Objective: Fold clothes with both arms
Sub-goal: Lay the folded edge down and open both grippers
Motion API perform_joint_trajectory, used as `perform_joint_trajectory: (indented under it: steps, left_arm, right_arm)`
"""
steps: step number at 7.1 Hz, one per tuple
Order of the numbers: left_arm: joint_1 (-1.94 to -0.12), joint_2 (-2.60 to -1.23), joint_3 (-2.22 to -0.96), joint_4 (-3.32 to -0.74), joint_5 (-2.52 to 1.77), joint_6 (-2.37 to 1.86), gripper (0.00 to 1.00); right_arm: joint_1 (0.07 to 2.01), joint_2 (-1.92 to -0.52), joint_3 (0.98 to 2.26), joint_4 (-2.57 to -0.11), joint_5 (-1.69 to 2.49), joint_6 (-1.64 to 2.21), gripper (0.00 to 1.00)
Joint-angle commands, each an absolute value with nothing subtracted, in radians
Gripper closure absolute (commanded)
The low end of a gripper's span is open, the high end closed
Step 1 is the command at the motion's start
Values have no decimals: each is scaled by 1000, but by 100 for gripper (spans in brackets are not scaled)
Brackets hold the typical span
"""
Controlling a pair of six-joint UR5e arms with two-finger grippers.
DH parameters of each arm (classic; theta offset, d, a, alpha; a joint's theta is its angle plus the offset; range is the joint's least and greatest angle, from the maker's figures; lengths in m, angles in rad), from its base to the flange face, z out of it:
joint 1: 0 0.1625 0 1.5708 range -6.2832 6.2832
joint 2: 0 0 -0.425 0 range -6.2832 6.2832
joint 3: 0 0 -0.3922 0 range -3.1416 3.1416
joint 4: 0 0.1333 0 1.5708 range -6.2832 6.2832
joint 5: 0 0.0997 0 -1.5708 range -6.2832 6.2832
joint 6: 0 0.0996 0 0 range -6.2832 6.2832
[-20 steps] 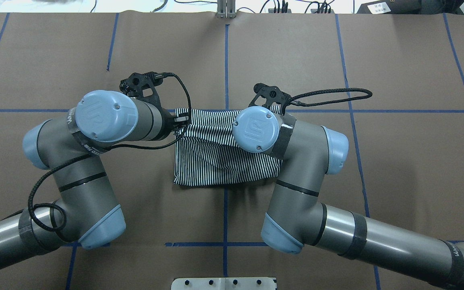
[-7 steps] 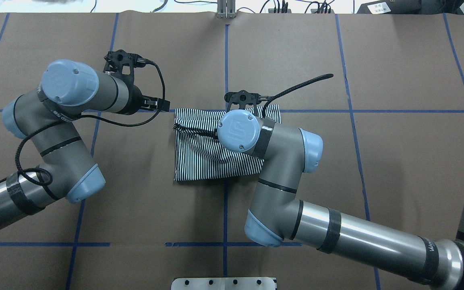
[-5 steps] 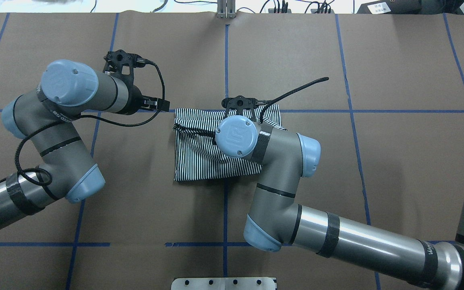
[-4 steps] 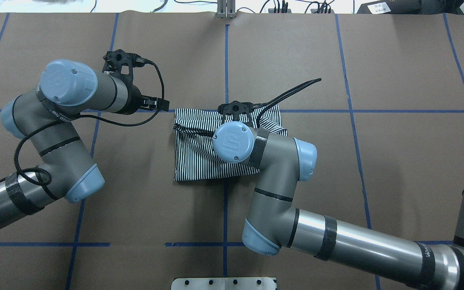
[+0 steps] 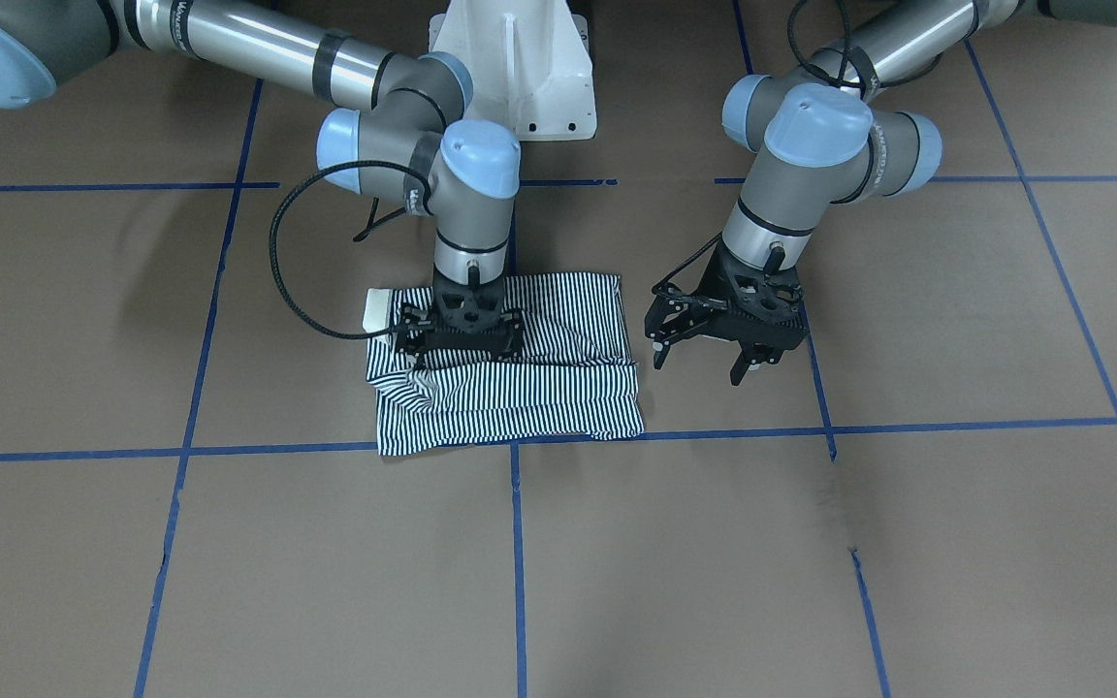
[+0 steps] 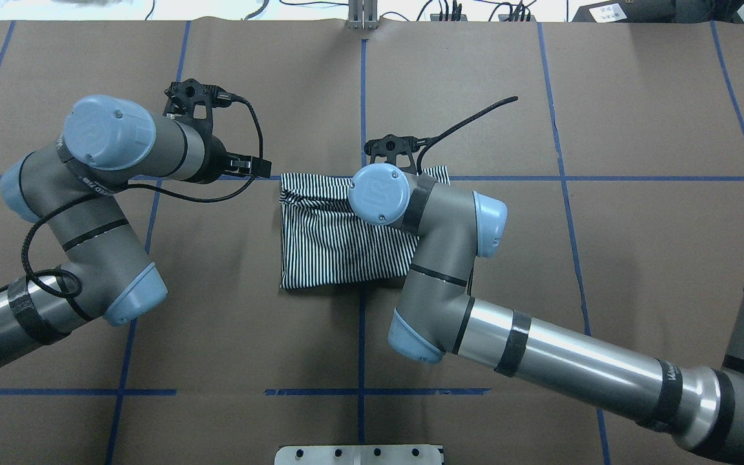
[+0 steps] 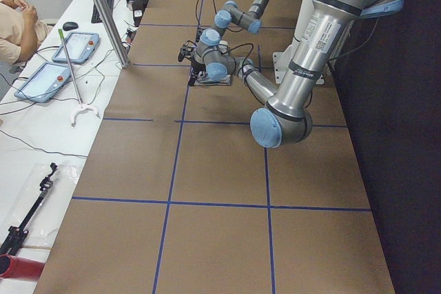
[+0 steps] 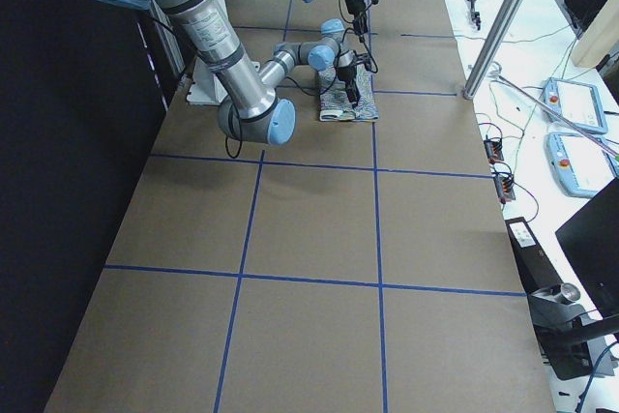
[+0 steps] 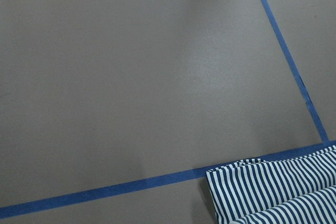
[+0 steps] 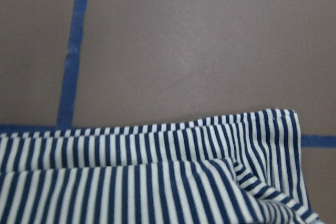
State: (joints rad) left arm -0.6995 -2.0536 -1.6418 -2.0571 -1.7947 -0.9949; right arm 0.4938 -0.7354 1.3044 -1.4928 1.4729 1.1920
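The striped polo shirt point(image 5: 520, 402) lies folded into a rough rectangle on the brown table, also in the overhead view point(image 6: 327, 245). Its cream collar point(image 5: 376, 308) peeks out at one corner. My right gripper point(image 5: 460, 341) stands at a slant on the shirt's upper layer near the far edge, jaws spread, holding no cloth that I can see. In the overhead view its wrist hides it. My left gripper point(image 5: 699, 366) is open and empty, hovering beside the shirt's edge, apart from it; it also shows in the overhead view point(image 6: 262, 168). The wrist views show striped cloth point(image 9: 273, 192) point(image 10: 131, 182), brown table and blue tape.
Blue tape lines point(image 6: 362, 97) cross the brown table cover point(image 6: 540, 258). The white pedestal base point(image 5: 515, 68) stands behind the shirt. A side bench with tablets point(image 7: 62, 60) and a seated person point(image 7: 17, 29) lies beyond the table's far edge.
My left gripper left the shirt's edge and pulled away to the side, then held still. My right wrist slid along the shirt, then toward its far edge. The raised fold has flattened.
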Motion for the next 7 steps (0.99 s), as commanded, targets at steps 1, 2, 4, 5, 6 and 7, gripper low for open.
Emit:
perform_joint_trajectory:
  steps: [1, 2, 4, 5, 6, 7]
  left_arm:
    - [-696, -2054, -1641, -2059, -1795, -1014, 0]
    - [-693, -2056, -1641, -2057, -1795, -1025, 0]
    - [-692, -2057, -1641, -2059, -1795, -1045, 0]
    - [-690, -2060, -1640, -2053, -1795, -1057, 0]
    - [-681, -2072, -1623, -2043, -1792, -1077, 0]
    - [-661, -2110, -1577, -2037, -1789, -1116, 0]
  right_arm:
    - [599, -669, 1145, -1441, 1483, 1128, 0]
    - [648, -667, 1105, -1407, 1505, 1100, 0]
    - [692, -646, 1103, -1405, 1557, 1065, 0]
    - [695, -620, 1100, -1404, 1563, 1071, 0]
    - [736, -615, 1101, -1402, 1656, 1063, 0]
    - [761, -617, 1123, -1401, 1708, 1037, 0]
